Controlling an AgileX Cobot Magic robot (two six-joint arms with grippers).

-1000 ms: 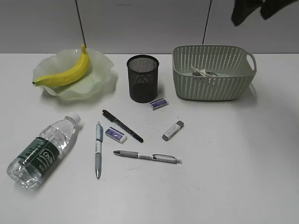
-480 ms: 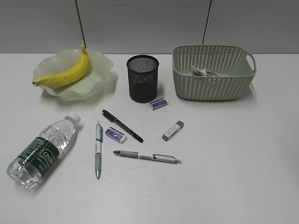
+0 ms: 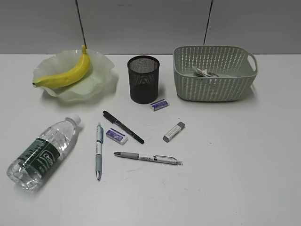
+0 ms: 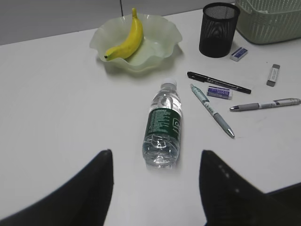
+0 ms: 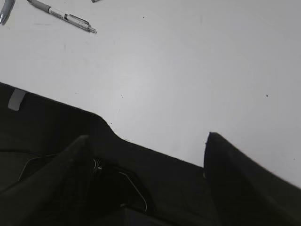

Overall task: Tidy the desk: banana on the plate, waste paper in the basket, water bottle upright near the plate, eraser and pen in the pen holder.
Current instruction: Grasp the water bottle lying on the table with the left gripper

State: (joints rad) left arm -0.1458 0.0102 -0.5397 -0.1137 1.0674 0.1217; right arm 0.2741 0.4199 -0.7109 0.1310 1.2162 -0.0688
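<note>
Left fingers [image 4: 155, 188] hung spread and empty with the water bottle [image 4: 163, 125] lying just ahead between them, probably lined up for a grab; right fingers [image 5: 146, 179] gaped empty over bare bench [image 5: 188, 70].

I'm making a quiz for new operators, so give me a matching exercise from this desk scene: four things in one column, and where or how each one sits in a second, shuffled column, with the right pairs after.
Things:
1. banana
2. water bottle
3. waste paper
4. pen holder

Places or states:
A. lying on its side on the desk
B. standing upright between the plate and the basket
C. resting in the pale green plate
D. inside the sage green basket

Pairs: 1-C, 2-A, 3-D, 4-B
</note>
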